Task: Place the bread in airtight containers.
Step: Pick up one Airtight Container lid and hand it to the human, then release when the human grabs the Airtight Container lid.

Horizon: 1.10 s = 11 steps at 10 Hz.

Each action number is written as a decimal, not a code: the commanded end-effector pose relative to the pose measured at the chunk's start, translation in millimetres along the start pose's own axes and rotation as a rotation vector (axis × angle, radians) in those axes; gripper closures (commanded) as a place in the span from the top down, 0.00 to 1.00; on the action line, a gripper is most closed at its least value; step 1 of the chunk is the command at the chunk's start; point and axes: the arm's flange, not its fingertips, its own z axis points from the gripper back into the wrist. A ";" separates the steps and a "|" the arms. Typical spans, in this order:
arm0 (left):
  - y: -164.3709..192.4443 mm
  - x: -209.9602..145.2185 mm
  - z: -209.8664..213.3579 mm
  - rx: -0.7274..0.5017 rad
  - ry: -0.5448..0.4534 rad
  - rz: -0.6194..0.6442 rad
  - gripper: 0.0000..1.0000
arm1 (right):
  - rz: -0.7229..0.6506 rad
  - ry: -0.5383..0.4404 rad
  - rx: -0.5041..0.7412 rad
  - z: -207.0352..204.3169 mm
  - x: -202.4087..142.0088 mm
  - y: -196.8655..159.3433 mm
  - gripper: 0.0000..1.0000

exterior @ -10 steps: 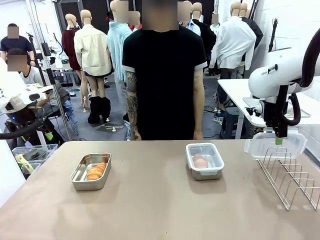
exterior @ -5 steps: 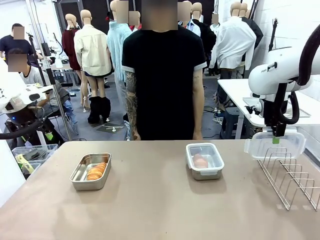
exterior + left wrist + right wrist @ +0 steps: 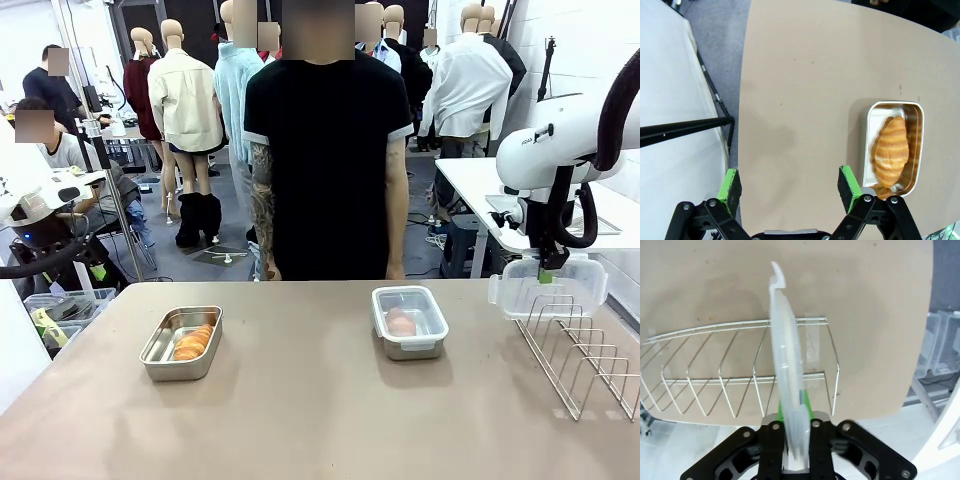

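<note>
1. Your right gripper [image 3: 545,277] pinches a clear lid [image 3: 547,288] on edge, held upright above the wire rack [image 3: 585,355] at the table's [image 3: 320,420] right edge.
2. Your left gripper [image 3: 790,187] hangs spread wide over the left edge.
3. One croissant [image 3: 193,341] lies in the uncovered steel container [image 3: 181,343], left side.
4. Another roll [image 3: 401,322] sits in the lidded container [image 3: 410,321], near the far edge.

Tan table [image 3: 300,400]: open steel container [image 3: 182,343] at left holding a croissant roll [image 3: 193,342]; lidded container [image 3: 410,320] right of centre; wire rack [image 3: 585,355] along the right edge.
</note>
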 end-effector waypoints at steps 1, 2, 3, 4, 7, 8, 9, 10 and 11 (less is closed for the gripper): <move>-0.1 -2.1 1.1 0.018 -0.007 0.005 1.00 | 0.009 -0.023 0.000 -1.4 -1.0 1.6 0.00; -0.1 -2.1 1.1 0.018 -0.007 0.005 1.00 | 0.011 -0.028 0.001 -1.4 -0.5 2.2 0.00; -0.1 -2.1 1.1 0.018 -0.007 0.005 1.00 | 0.014 -0.027 -0.005 -1.9 0.0 1.9 0.00; -0.1 -2.1 1.1 0.018 -0.007 0.005 1.00 | 0.000 0.000 -0.001 1.1 -0.2 0.2 0.00; -0.1 -2.1 1.1 0.018 -0.007 0.005 1.00 | 0.000 0.000 -0.001 1.1 -0.2 0.2 0.00; -0.1 -2.1 1.1 0.018 -0.007 0.005 1.00 | 0.000 0.000 -0.001 1.1 -0.2 0.2 0.00; -0.1 -2.1 1.1 0.018 -0.007 0.005 1.00 | 0.000 0.000 -0.002 1.5 -0.2 0.3 0.00; -0.1 -2.1 1.1 0.018 -0.007 0.005 1.00 | 0.039 -0.007 -0.062 28.4 -2.0 20.8 0.00; -0.1 -2.1 1.1 0.018 -0.007 0.005 1.00 | 0.108 -0.026 -0.130 57.7 1.0 42.8 0.00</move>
